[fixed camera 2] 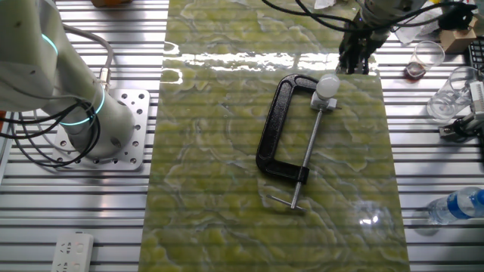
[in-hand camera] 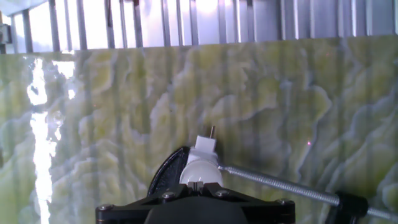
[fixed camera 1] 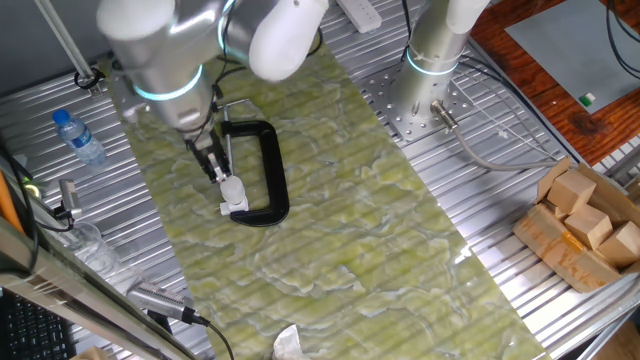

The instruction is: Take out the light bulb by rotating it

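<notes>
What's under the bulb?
The bulb sits in a white socket held in the black clamp, on the green mat. The bulb's base is hidden inside the socket.

The C-clamp (fixed camera 2: 281,128) is lying flat on the mat (fixed camera 2: 227,211) covering the worktop (fixed camera 2: 76,219). The light bulb (fixed camera 2: 327,86) is sitting in the socket piece (fixed camera 1: 238,206) at the clamp's open end, with the claw (fixed camera 2: 354,62) hovering just beside it.

Below and around the jaws spreads a glossy green marbled mat (fixed camera 2: 227,151) over a ribbed metal surface (fixed camera 1: 500,290) (bright light glares off the mat's far edge), with a reddish wooden desk (fixed camera 1: 545,70) well off to one side.
</notes>
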Robot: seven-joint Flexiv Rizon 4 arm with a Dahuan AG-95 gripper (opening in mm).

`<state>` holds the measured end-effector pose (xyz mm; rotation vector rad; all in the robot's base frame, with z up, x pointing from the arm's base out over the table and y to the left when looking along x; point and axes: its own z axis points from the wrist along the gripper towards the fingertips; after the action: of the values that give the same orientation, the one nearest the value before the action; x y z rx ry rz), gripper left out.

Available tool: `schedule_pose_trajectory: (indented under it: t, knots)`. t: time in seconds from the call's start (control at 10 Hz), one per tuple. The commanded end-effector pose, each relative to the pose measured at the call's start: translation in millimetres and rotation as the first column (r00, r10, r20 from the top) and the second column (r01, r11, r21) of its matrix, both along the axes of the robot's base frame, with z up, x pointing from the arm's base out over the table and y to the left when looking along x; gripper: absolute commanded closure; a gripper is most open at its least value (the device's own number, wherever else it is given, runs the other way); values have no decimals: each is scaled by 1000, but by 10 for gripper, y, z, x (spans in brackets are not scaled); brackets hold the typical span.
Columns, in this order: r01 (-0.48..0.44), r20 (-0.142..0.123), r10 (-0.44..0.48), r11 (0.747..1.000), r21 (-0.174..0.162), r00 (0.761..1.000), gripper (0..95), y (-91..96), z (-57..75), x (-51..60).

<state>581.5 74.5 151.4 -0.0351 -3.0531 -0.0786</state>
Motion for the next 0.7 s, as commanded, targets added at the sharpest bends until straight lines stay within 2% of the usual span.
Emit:
schedule_pose_trajectory:
  t: [0.1,0.2,0.5,0.7]
  knots:
    - [-83,-1,83,996,24,997,950,-4,-16,-16]
    - [-115,2,115,993,25,993,950,-5,-24,-14]
    - [-80,-1,80,997,24,997,380,-8,-41,-13]
    - [-28,-4,28,999,19,1000,380,-11,-80,-5]
